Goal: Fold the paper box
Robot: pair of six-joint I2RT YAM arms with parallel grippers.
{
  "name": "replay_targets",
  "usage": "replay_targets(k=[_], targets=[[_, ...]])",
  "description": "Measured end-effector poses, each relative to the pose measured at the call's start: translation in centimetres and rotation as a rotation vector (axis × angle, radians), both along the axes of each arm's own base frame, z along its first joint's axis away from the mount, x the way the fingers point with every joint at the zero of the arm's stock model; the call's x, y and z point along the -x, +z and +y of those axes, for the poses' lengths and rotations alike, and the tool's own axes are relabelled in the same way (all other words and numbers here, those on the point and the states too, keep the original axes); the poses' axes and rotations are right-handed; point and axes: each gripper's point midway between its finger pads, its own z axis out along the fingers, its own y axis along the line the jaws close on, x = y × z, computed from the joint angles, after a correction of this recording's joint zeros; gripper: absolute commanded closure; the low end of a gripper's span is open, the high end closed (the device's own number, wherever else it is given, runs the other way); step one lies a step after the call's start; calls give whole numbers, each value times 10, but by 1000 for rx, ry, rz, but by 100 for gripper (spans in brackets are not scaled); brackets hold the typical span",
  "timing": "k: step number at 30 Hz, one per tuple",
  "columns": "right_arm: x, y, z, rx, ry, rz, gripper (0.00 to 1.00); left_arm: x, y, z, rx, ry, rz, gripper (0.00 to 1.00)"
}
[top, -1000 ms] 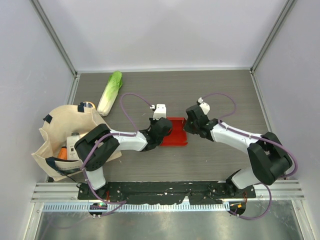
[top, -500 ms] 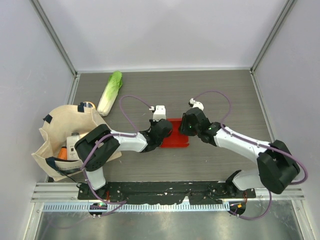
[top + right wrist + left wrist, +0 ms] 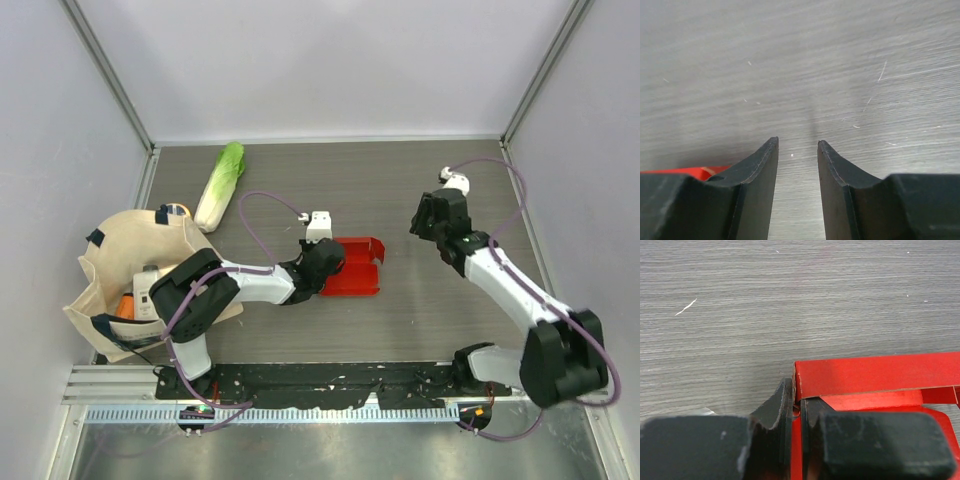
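The red paper box (image 3: 355, 265) lies on the table's middle, partly folded, with raised walls at its far and right sides. My left gripper (image 3: 322, 262) is shut on its left wall; in the left wrist view the fingertips (image 3: 785, 400) pinch the thin red card (image 3: 870, 377) between them. My right gripper (image 3: 432, 215) is open and empty, well to the right of the box and above bare table. In the right wrist view (image 3: 797, 150) only a sliver of red (image 3: 695, 172) shows at the lower left.
A beige tote bag (image 3: 130, 275) with items inside sits at the left edge. A napa cabbage (image 3: 220, 185) lies at the back left. Grey walls enclose the table on three sides.
My right gripper has let go of the box's right side and drawn back to the right and away. The box's right wall now stands up. The left gripper has held still.
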Motion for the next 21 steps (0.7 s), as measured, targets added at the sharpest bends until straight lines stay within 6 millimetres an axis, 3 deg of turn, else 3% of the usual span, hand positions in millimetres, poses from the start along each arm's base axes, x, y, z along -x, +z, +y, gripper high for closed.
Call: replay_targets(k=[4,6,8,14,21], targets=[[-7,-59,10,59,100,139,57,0,0,-1,0,-6,3,100],[1,-89,21,60,185,218,57,1,-1,-1,-1,-9,4,100],[11,-105,30,61,257,266,57,1,-1,-1,-4,-13,4,100],[21,-102,63,51,449,226,58,1,-1,-1,-17,-23,4,100],[32,-98,86,35,598,170,59,1,-1,-1,-18,-23,3,100]])
